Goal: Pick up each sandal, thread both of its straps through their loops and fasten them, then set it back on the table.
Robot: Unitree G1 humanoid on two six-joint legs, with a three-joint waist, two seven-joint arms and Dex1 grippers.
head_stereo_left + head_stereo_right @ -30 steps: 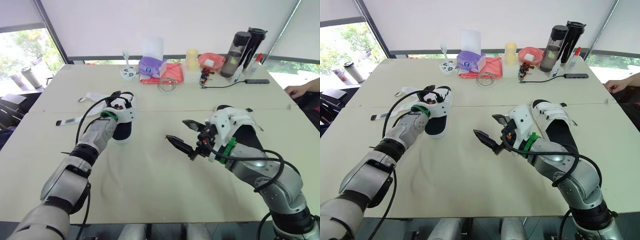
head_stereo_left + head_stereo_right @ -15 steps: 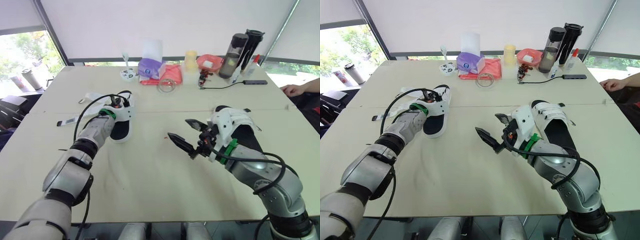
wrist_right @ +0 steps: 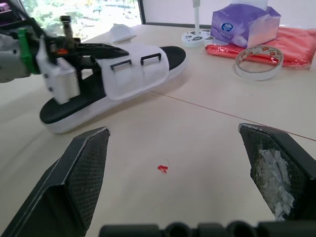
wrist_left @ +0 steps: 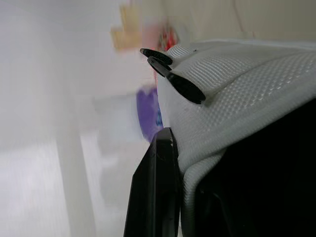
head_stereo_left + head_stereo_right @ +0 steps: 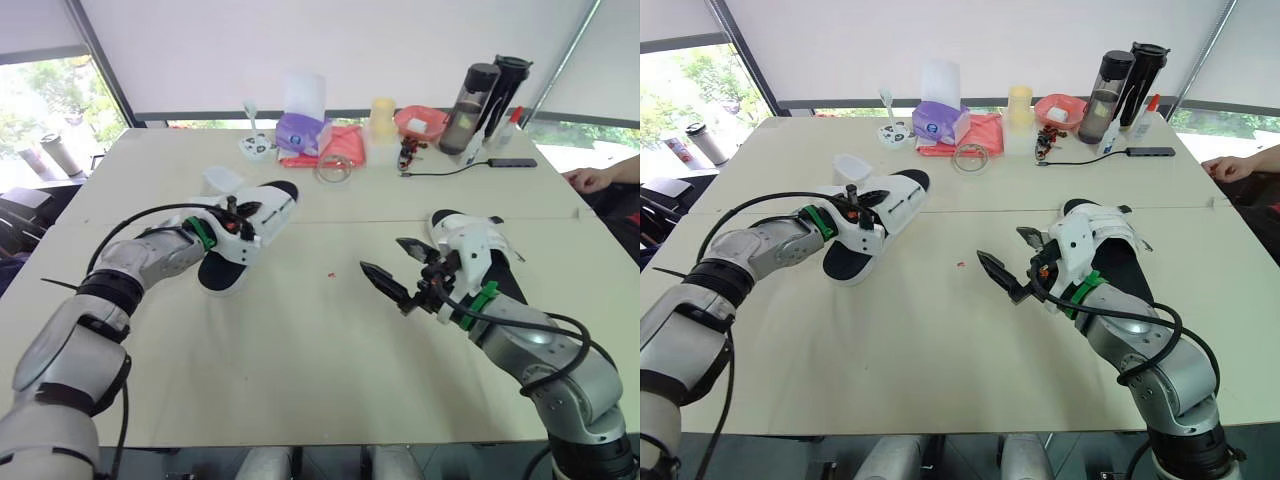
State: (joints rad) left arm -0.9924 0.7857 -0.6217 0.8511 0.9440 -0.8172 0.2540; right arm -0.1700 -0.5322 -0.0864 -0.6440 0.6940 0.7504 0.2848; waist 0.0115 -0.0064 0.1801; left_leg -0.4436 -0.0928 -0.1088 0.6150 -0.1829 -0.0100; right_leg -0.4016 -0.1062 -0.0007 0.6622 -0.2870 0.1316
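Left gripper (image 5: 858, 208): closed on the white upper of the left-hand sandal (image 5: 895, 200), one black finger pressed flat against the webbing.
Left-hand sandal: on the robot's left side of the worktop (image 5: 940, 350); we cannot tell whether its sole is fully lifted.
Long axis: diagonal, running from near left to far right.
Right gripper (image 5: 1000, 244): wide open and empty, hovering over the middle of the worktop.
Deciding relation: the held sandal lies to the left of the right gripper, well apart. Its two black loops (image 3: 150, 58) face the open fingers, so we judge the right arm must cross to it.
Right-hand sandal (image 5: 1102, 225): flat on the worktop, just beside the right forearm.
Containers: the red bowl (image 5: 1060, 105) at the far edge holds something white. The clear bottle (image 5: 1106, 90) near it looks dark in its lower part.
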